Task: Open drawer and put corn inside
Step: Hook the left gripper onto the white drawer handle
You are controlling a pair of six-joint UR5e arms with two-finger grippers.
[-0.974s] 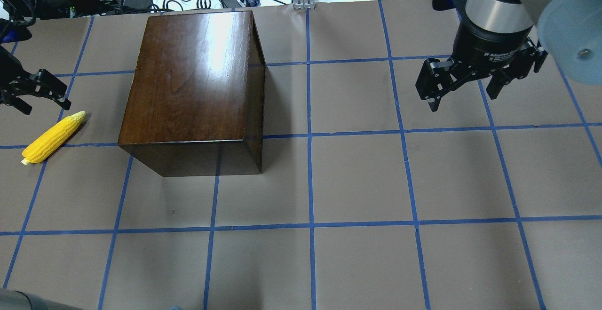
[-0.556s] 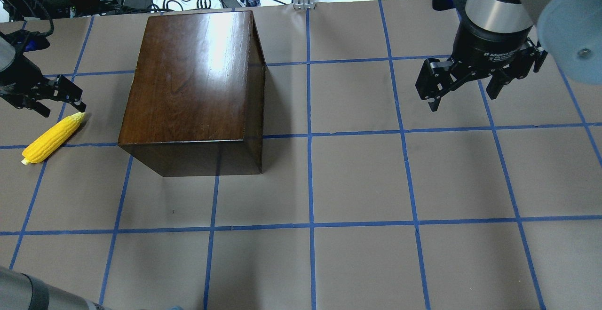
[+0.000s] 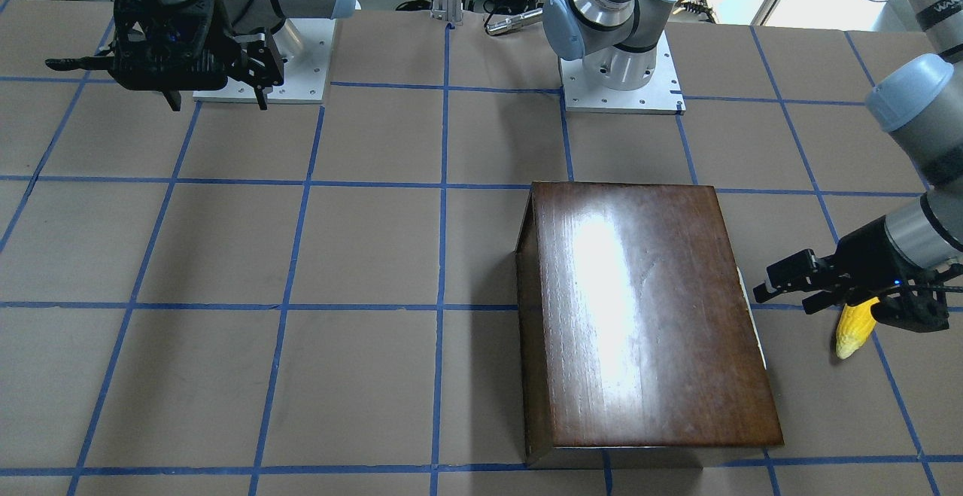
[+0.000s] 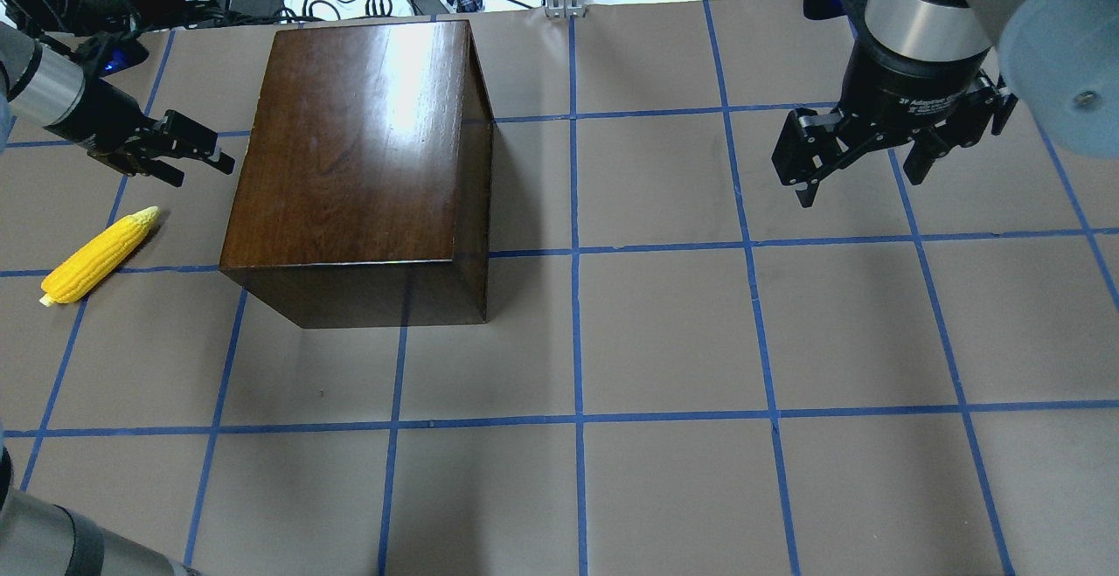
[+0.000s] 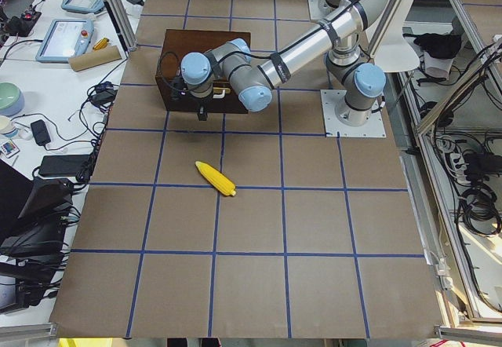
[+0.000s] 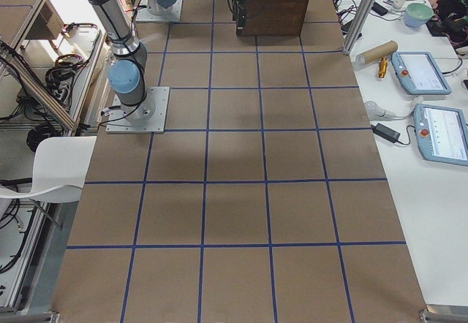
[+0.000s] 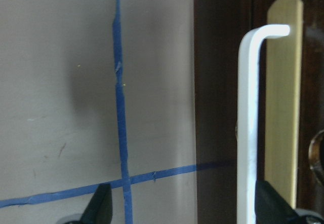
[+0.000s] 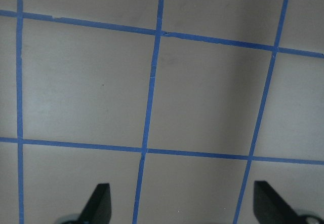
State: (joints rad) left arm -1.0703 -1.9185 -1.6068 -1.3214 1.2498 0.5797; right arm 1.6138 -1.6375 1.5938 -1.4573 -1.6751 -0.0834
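Left wrist-mounted view alone shows the drawer (image 7: 223, 107) front close up, with its one metal handle (image 7: 248, 122) straight ahead of the left gripper (image 7: 185, 209), off to one side of the gap between its fingers, which are spread wide and hold nothing. The overhead view hides that face. It shows one dark box (image 4: 350, 139) with the drawer closed in it, and the left gripper (image 4: 206, 174) just short of the box's side. The single corn (image 4: 100, 257) lies on the table (image 4: 664, 340) behind that gripper, toward the robot and apart from it. From the front, the left gripper covers part of the corn (image 3: 856, 328). The exterior left view shows the whole cob (image 5: 216, 179). The right gripper (image 4: 861, 190) hangs spread and empty, well away from the box.
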